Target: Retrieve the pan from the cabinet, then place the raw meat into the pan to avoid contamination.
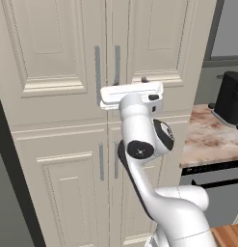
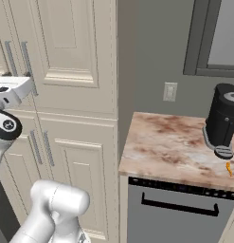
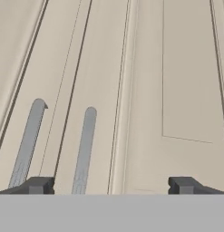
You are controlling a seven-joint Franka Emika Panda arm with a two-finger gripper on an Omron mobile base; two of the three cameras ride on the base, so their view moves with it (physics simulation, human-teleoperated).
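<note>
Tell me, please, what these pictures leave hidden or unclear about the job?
- Pan: whatever is inside the cabinet is hidden by its closed doors in all views.
- Raw meat: too small in the right base view to make out detail.
- Gripper: fingertips open before the door handles; contact cannot be judged.

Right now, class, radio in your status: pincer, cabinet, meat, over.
Pincer open, at upper handles. Cabinet doors shut, pan unseen. Raw meat on counter by black appliance. Nothing in the way.
</note>
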